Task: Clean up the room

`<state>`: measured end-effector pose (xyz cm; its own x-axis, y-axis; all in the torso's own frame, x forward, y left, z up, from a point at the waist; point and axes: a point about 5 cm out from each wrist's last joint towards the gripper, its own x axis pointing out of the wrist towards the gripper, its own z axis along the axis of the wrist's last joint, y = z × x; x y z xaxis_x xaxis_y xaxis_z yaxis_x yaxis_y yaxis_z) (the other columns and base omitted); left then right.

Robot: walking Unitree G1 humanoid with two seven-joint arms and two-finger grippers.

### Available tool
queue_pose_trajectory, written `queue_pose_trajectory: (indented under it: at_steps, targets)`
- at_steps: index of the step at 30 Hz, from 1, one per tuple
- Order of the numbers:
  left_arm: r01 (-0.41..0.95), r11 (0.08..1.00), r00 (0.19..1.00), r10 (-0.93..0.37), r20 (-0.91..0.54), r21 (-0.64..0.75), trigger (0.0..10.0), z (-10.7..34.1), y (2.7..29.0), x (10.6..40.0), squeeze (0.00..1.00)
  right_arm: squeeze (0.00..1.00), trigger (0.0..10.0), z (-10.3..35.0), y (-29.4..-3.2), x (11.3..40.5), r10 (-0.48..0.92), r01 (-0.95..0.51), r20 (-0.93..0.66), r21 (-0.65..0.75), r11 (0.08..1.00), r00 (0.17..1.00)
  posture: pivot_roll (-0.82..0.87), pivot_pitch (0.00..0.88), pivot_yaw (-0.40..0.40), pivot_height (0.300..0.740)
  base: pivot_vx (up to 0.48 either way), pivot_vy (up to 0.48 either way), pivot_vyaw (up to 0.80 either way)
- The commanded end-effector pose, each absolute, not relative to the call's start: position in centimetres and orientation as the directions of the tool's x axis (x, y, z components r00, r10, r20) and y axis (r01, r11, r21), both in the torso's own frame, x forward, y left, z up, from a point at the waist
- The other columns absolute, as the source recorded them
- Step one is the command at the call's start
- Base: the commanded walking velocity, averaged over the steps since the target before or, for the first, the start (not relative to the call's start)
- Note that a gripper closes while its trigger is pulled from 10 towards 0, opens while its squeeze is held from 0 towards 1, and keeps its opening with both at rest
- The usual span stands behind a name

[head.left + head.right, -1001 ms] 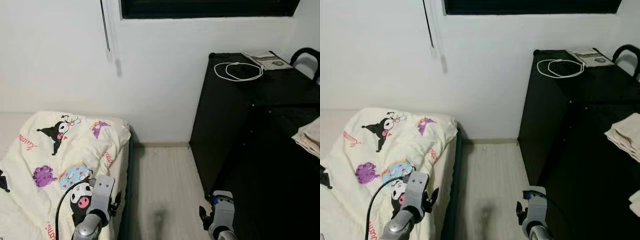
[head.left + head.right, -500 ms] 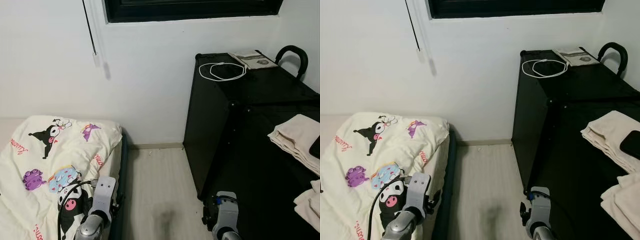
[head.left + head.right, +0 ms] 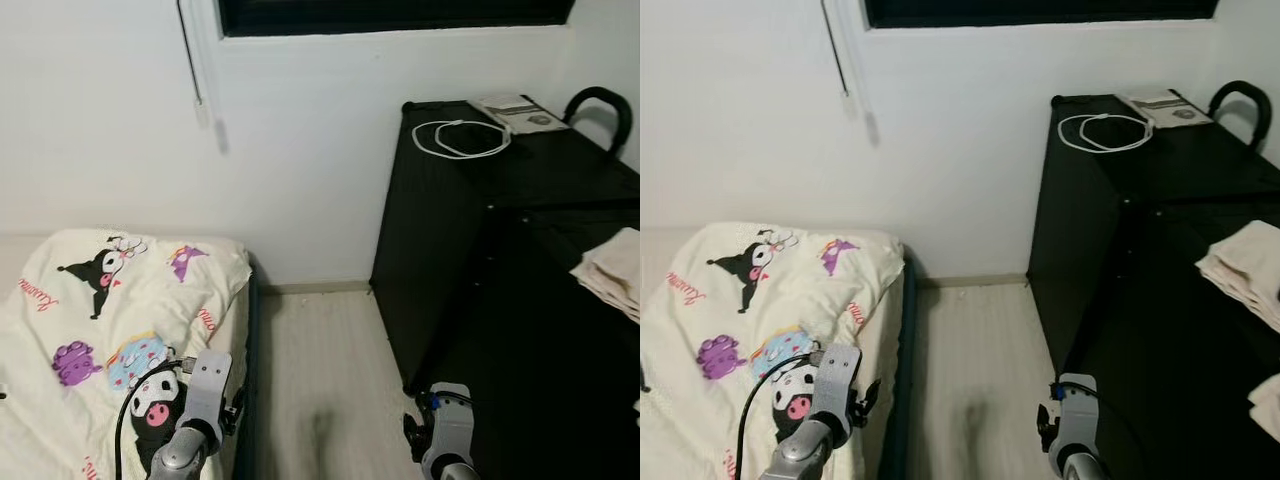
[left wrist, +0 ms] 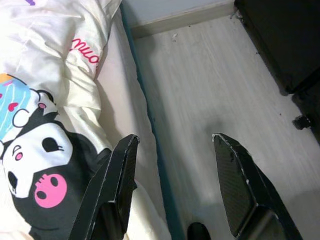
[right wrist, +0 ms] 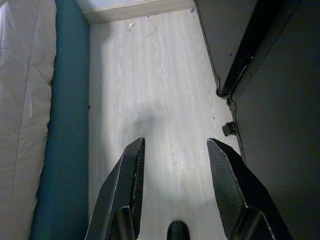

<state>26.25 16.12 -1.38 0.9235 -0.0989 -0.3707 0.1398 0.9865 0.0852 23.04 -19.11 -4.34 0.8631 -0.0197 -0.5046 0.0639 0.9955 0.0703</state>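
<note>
Beside the black desk (image 3: pixel 520 250), folded cloths (image 3: pixel 612 275) and a white cable (image 3: pixel 460 138) on top await tidying. Our left gripper (image 4: pixel 172 192) and right gripper (image 5: pixel 172 187) hang spread wide, empty. We should square up close before reaching.

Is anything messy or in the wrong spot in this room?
A few things look untidy. A white cable lies loosely coiled on the black dresser, beside a booklet. Folded cream cloth sits on the lower black surface. The cartoon blanket is rumpled on the bed.
</note>
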Motion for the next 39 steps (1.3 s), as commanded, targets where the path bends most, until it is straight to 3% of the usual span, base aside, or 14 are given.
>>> queue_pose_trajectory:
  at_steps: [1, 13, 20, 39]
  targets:
    - [0.152, 0.983, 0.917, -0.103, -0.385, 0.099, 10.0, -1.66, 16.28, 25.93, 0.00, 0.00, 10.0, -4.54, -19.13, 22.84, -0.023, 0.070, -0.516, 0.072, 0.995, 0.856, 0.03, 0.085, 0.021, 0.734, 0.000, -0.480, 0.00]
    - [0.147, 0.985, 0.913, -0.102, -0.395, 0.085, 10.0, -1.72, 16.23, 25.96, 0.00, 0.00, 10.0, -4.54, -19.15, 22.82, -0.026, 0.074, -0.516, 0.072, 0.995, 0.856, 0.03, 0.087, 0.025, 0.734, 0.000, -0.480, 0.00]
    - [0.123, 0.991, 0.902, -0.090, -0.422, 0.052, 10.0, -1.89, 16.44, 26.07, 0.00, 0.00, 10.0, -4.55, -19.21, 22.80, -0.026, 0.074, -0.517, 0.071, 0.995, 0.856, 0.03, 0.087, 0.025, 0.734, 0.000, 0.329, 0.00]
    - [0.111, 0.988, 0.907, -0.058, -0.417, 0.105, 10.0, -1.89, 16.97, 25.97, 0.00, 0.00, 10.0, -4.64, -18.99, 22.72, -0.017, 0.064, -0.521, 0.073, 0.995, 0.853, 0.04, 0.080, 0.018, 0.734, 0.000, 0.000, 0.00]
